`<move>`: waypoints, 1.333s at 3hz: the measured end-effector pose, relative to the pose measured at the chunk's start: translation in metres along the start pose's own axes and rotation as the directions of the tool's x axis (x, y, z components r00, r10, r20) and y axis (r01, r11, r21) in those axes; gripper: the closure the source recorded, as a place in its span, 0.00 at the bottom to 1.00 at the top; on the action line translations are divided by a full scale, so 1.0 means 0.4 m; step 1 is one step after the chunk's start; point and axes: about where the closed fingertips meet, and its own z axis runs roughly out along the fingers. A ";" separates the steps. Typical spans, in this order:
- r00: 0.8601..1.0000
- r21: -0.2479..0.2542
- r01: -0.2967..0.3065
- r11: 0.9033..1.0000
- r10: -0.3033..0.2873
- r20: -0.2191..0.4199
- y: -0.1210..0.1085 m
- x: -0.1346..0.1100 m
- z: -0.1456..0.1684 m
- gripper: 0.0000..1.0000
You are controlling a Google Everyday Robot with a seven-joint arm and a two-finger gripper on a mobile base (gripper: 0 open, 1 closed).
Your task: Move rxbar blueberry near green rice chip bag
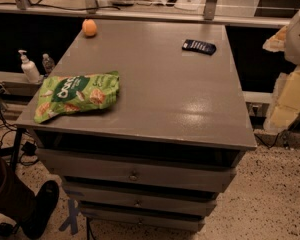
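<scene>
The rxbar blueberry (199,46), a small flat dark navy bar, lies on the grey table top (165,89) near its far right corner. The green rice chip bag (76,96), bright green with pictured chips, lies flat near the front left edge. My gripper (289,84) shows as a pale white and yellow shape at the right edge of the view, off the table's right side. It is to the right of the bar and holds nothing that I can see.
An orange ball (89,28) sits at the table's far left corner. The table has drawers (134,174) below. A pump bottle (28,68) stands on a ledge to the left. A person's shoe (40,209) and cables lie on the floor at the lower left.
</scene>
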 end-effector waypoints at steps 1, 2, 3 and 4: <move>1.000 0.000 0.000 1.000 0.000 0.001 0.000 0.000 0.000 0.00; 0.998 0.019 -0.013 1.000 0.012 0.058 -0.026 -0.009 0.012 0.00; 0.985 0.031 -0.066 0.997 0.060 0.162 -0.077 -0.026 0.074 0.00; 0.954 0.040 -0.135 0.990 0.119 0.276 -0.160 -0.063 0.147 0.00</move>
